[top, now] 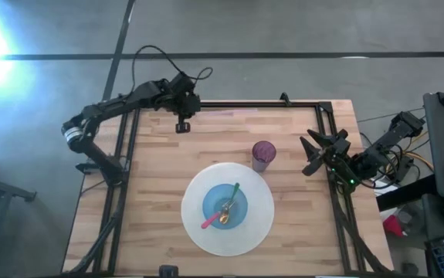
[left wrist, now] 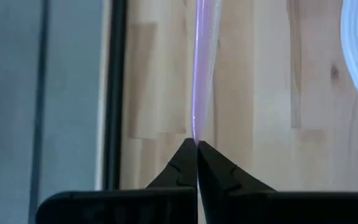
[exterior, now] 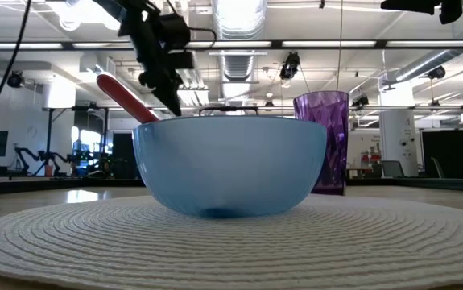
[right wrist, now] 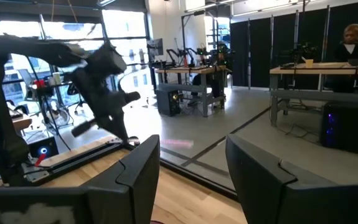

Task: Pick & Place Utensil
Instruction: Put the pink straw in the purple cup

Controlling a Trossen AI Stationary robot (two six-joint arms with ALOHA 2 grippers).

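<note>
Already my utensils (top: 223, 208) rest in the blue bowl (top: 210, 202); right claw (top: 311, 154) gapes empty mid-right, left claw (top: 183, 123) pinched shut upper-left.

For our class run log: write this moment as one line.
left gripper: shut on purple straw, far edge | right gripper: open, right edge | spoons: in bowl

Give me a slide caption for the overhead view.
Utensils rest in blue bowl on white placemat; purple cup beside; left arm moving, right arm parked at table edge.
</note>
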